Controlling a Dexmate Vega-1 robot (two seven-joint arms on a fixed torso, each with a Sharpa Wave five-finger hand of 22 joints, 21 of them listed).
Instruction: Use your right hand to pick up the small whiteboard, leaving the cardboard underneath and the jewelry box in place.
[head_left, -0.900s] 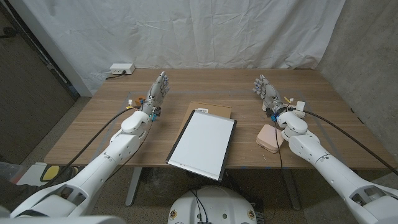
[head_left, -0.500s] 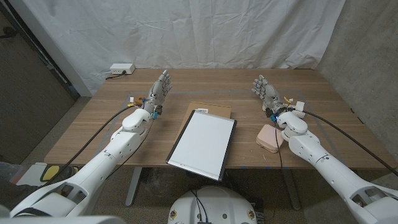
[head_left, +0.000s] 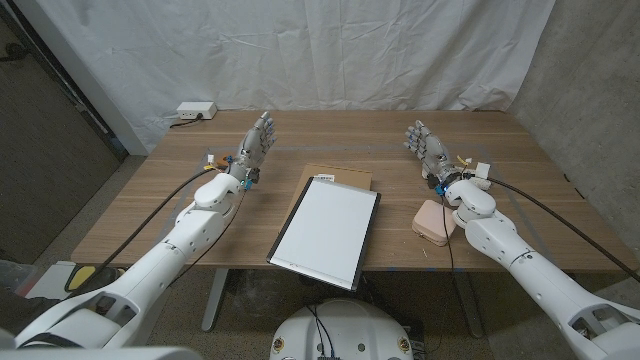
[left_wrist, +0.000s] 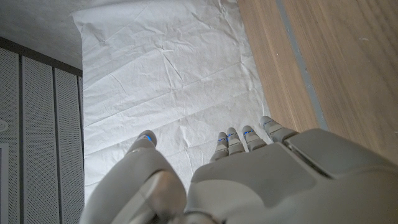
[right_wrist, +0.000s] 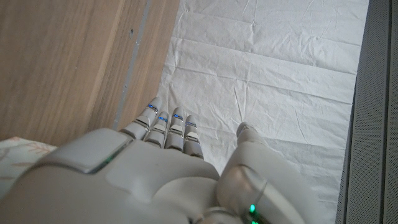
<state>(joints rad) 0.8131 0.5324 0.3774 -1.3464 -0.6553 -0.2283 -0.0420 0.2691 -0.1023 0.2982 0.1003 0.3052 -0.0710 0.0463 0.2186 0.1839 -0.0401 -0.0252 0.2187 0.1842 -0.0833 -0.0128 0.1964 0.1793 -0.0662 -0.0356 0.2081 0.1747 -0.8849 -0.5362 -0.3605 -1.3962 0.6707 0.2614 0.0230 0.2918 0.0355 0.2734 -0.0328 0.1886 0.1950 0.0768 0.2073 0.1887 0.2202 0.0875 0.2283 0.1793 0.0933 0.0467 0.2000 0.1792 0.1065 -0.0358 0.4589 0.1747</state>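
Right hand (head_left: 427, 148) is hovering over the counter (head_left: 150, 205) in the right-of-centre part of the head frame, fingers apart and holding nothing, well apart from the small whiteboard (head_left: 326, 231). Left hand (head_left: 254, 148) is sitting raised at left of centre, fingers spread too, gripping nothing. Whiteboard is lying flat in the lower middle of the frame, tilted, its near corner reaching the counter's front edge. Cardboard (head_left: 338, 172) is peeking out from under the whiteboard's far end, only a brown strip showing. Jewelry box (head_left: 432, 220), pale pink, is resting at lower right just beside the right wrist, apart from the whiteboard. A white power box (head_left: 195, 109) is sitting at the far left corner of the counter, upper left of frame. In the right wrist view, the back of the right hand (right_wrist: 155, 168) is showing with fingers (right_wrist: 166, 124) extended alongside the wood. In the left wrist view, the left hand (left_wrist: 249, 180) is showing fingers stretched out, nothing in them.
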